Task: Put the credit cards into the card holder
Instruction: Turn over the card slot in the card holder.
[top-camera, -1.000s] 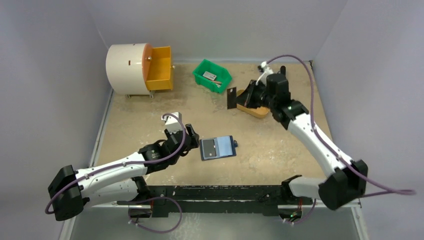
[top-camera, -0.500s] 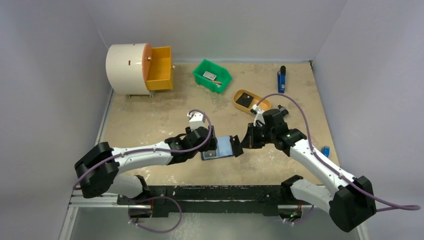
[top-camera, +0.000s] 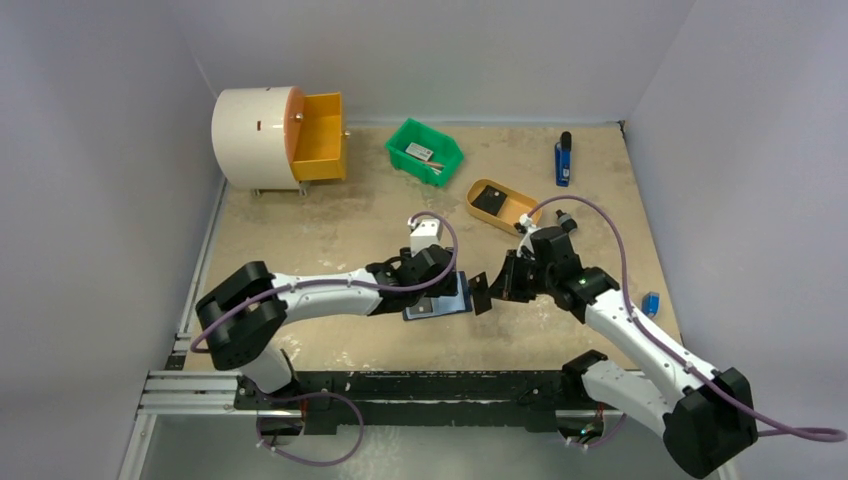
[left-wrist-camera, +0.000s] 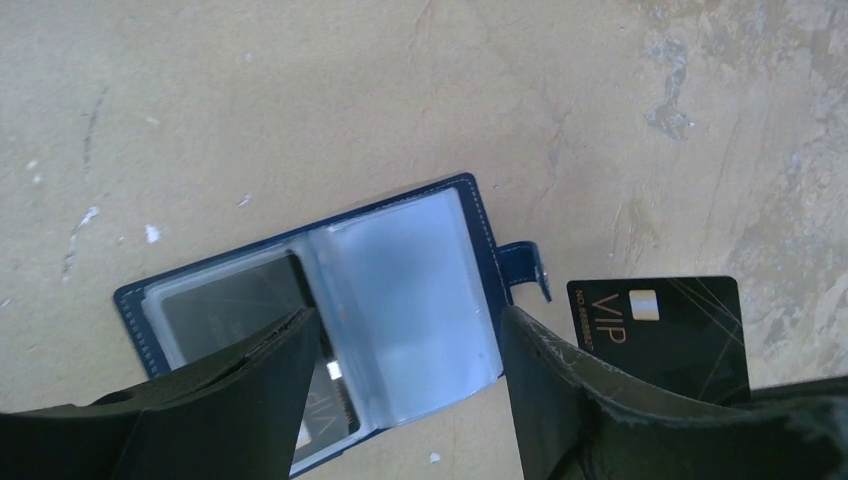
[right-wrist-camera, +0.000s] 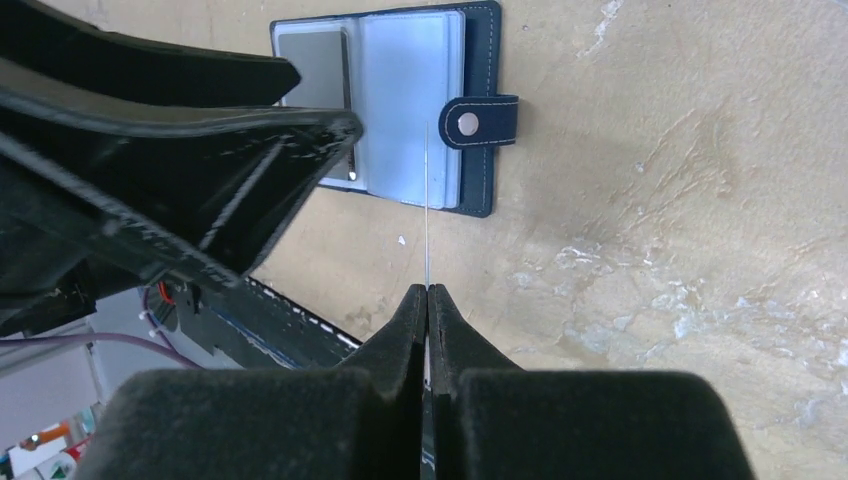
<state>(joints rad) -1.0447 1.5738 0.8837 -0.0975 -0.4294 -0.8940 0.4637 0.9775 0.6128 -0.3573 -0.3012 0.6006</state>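
Card (left-wrist-camera: 660, 325) pinched in right tool (right-wrist-camera: 428, 292), left tool (left-wrist-camera: 405, 320) spread wide

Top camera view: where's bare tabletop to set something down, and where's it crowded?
Bare: the left stretch between the white drum and the left arm; the right stretch between the blue-and-black tool, the orange tray and the right arm. Crowded: the centre, where the open left hand and the right hand, pinching a black card, meet at the card holder.
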